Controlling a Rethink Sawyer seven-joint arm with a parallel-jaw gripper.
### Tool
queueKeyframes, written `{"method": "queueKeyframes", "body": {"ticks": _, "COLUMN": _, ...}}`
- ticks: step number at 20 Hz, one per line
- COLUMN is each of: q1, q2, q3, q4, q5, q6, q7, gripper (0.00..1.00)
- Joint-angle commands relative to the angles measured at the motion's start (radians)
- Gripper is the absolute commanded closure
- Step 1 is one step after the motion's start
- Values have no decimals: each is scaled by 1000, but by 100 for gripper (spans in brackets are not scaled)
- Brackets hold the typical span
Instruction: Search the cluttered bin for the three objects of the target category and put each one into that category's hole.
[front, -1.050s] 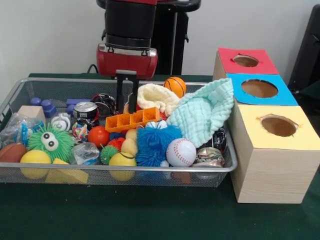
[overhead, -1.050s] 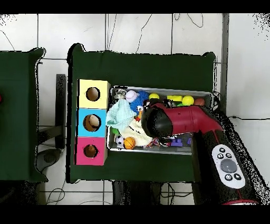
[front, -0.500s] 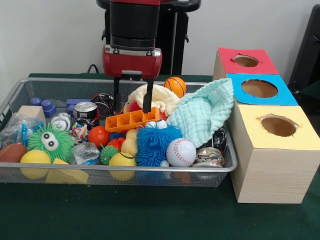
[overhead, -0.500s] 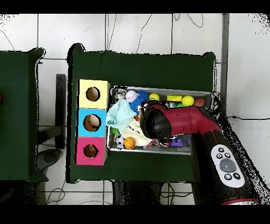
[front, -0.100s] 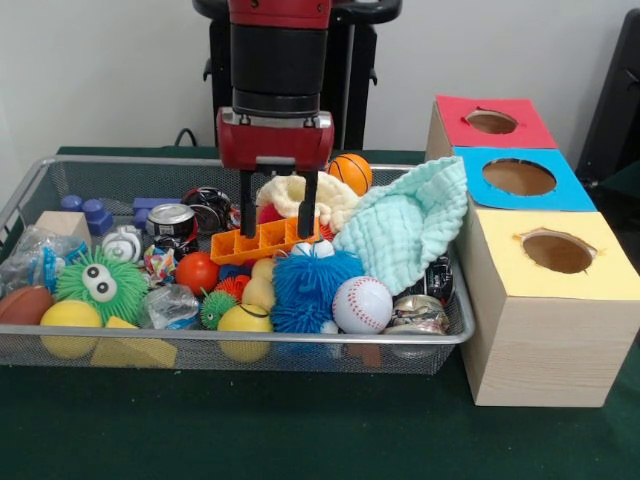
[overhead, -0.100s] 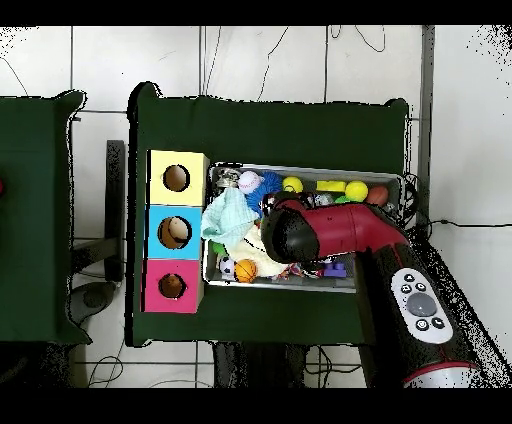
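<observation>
Nearest the camera, a baseball (front, -0.100s: 362, 304), a fuzzy blue ball (front, -0.100s: 314, 288) and yellow balls (front, -0.100s: 244, 325) are crowding the front rim of the wire bin (front, -0.100s: 250, 342). Behind them the gripper (front, -0.100s: 278, 225) is hanging with its two fingers (front, -0.100s: 247, 205) apart, straddling the right end of an orange block tray (front, -0.100s: 264, 239); nothing is clamped yet. Which category is the target cannot be told, so the sought things are probably lying somewhere in this heap. Farther back, a cream cloth (front, -0.100s: 310, 194), a mint cloth (front, -0.100s: 410, 228) and a small basketball (front, -0.100s: 350, 172) are lying close by.

Risk, as a judgement: closing here could snag the cream cloth or tip the tray, since the right finger is hanging just beside the fabric.

The front view is showing the finger gap; the overhead view is hiding it beneath the arm (overhead, -0.100s: 340, 233), but is showing all three holes (overhead, -0.100s: 176, 178) of the boxes from straight above.
</observation>
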Motion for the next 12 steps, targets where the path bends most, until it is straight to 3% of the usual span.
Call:
{"method": "queueKeyframes", "body": {"ticks": 1, "q1": -3, "q2": 69, "q3": -20, "q4": 7, "q5": -95, "q6": -84, "q7": 6, "gripper": 0}}
{"method": "queueKeyframes", "body": {"ticks": 12, "q1": -84, "q2": 39, "q3": 50, "q4": -4, "q5": -86, "q6": -5, "q7": -89, "gripper": 0}}
